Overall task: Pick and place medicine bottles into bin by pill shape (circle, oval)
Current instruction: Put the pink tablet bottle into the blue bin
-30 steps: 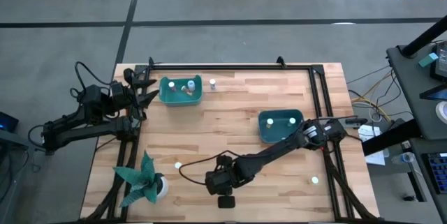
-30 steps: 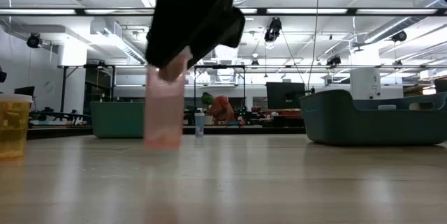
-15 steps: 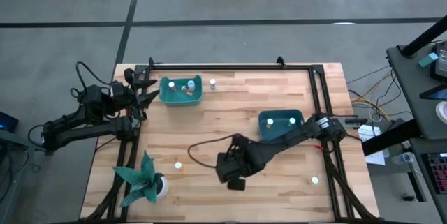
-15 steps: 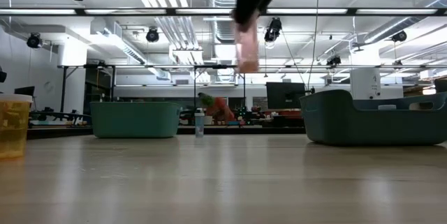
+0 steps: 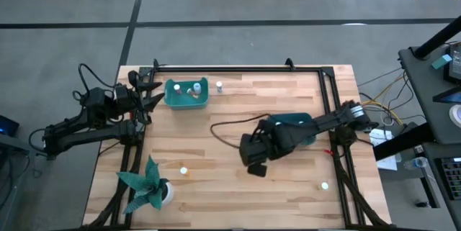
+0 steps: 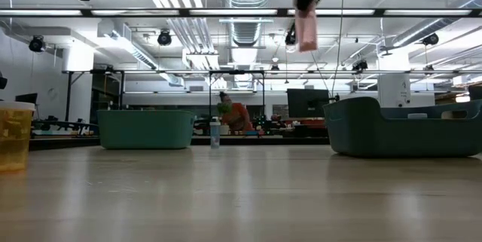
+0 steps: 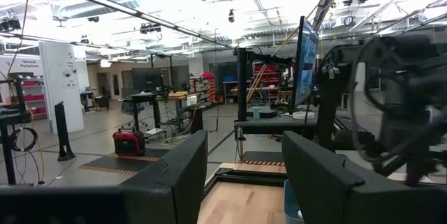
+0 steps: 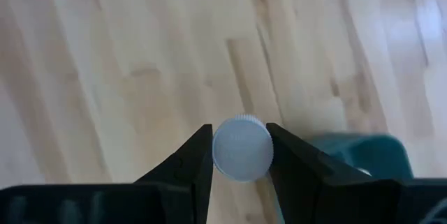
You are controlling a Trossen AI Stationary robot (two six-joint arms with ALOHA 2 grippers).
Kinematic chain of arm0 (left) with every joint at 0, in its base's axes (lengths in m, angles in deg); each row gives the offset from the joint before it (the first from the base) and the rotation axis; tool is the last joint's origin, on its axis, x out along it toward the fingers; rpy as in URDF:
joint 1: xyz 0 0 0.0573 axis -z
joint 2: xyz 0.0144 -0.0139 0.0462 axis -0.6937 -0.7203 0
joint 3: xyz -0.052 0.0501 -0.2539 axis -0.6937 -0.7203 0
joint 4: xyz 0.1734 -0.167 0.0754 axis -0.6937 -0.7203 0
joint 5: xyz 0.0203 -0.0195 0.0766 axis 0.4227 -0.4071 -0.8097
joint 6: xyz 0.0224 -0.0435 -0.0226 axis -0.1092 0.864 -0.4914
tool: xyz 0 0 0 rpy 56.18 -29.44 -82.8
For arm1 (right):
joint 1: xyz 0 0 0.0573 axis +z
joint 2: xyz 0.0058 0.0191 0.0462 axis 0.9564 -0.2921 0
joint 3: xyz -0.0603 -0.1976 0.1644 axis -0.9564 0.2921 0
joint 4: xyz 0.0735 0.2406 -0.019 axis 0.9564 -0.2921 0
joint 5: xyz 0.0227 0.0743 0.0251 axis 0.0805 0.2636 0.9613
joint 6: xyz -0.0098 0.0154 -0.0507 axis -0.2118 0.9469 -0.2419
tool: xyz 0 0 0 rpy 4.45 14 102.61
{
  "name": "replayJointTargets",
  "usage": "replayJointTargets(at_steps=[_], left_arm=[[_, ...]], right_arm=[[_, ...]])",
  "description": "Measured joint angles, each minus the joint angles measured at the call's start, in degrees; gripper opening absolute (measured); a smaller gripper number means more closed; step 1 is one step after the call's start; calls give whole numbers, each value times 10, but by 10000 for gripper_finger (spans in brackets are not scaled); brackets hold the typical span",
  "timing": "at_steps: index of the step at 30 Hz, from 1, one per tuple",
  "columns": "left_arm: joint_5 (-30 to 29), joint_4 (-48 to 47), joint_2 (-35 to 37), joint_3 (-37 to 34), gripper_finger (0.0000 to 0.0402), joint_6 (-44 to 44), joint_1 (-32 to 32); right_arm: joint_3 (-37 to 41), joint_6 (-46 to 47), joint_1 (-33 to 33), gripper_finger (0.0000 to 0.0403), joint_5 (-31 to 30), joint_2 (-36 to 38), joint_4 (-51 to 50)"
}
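My right gripper [image 8: 239, 130] is shut on a small white medicine bottle [image 6: 306, 32], high above the table's middle [image 5: 253, 160] and just near of the right teal bin [image 5: 292, 121]. In the low view the bottle looks pinkish. My left gripper [image 7: 244, 178] waits open at the far left [image 5: 150, 93], beside the left teal bin [image 5: 186, 94], which holds three bottles. Loose bottles stand on the table at the far side [image 5: 219, 84], near the plant [image 5: 184, 170] and at the near right [image 5: 324, 185]. My right gripper pinches the bottle at its cap end [image 8: 242, 148] between its two fingers, one on each side of the round cap. The fingers come from above, slanting down. The bottle hangs below them, nearly upright and lifted well clear of the table [image 6: 306, 42].
A teal paper plant in a white pot [image 5: 148, 185] stands at the near left corner. A black frame [image 5: 238, 70] runs along the table's far and side edges. A yellow container [image 6: 13, 135] shows at the left of the low view. Bare wood lies in the middle.
My right gripper has risen with the bottle, which stood on the table a second ago and now hangs clear. It has carried it from the near middle toward the far right, toward the right teal bin, and has turned somewhat on the way.
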Motion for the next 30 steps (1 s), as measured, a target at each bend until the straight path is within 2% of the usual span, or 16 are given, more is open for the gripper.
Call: replayJointTargets(at_steps=[18,24,30], left_arm=[[0,3,-2,0,169,0,0],[0,4,-2,0,169,-2,0],[0,7,-2,0,169,-2,0]], right_arm=[[405,133,-97,112,2,338,89],[501,128,-154,112,15,422,128],[563,117,-198,112,18,462,137]])
